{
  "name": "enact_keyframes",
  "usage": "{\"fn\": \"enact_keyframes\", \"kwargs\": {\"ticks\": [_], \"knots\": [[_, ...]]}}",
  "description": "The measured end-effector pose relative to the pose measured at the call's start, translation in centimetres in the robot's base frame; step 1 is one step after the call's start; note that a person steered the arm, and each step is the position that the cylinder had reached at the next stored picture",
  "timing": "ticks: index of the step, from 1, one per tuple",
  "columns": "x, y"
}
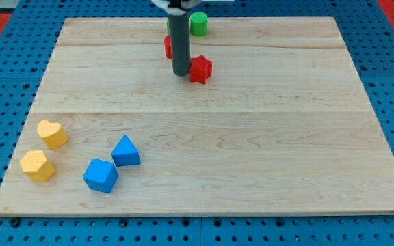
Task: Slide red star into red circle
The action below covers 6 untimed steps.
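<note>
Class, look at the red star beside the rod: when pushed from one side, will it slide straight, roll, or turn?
The red star sits flat and squat on the smooth wooden board, so it probably slides rather than rolls or tips. Its points give uneven contact, so my tip, close at its left, may turn it. It looks rigid.

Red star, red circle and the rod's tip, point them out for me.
red star (pixel 200 69): camera view, its top face.
red circle (pixel 167 46): camera view, the visible edge left of the rod.
my tip (pixel 181 73): camera view, the rod's very end.

Green block (pixel 198 23) at top; yellow heart (pixel 52 133), yellow hexagon (pixel 37 165), two blue blocks (pixel 101 175) (pixel 126 151) lower left.
</note>
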State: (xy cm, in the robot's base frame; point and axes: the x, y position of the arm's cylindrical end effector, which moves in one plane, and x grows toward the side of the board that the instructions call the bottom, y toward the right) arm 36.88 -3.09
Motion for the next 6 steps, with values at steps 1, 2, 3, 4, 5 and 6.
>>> {"fn": "enact_keyframes", "kwargs": {"ticks": [1,2,3,4,5,6], "knots": [[3.0,2.0],[0.6,5.0],[-4.2,5.1],[-7.0,5.1],[-5.0,6.6],[-2.4,6.7]]}}
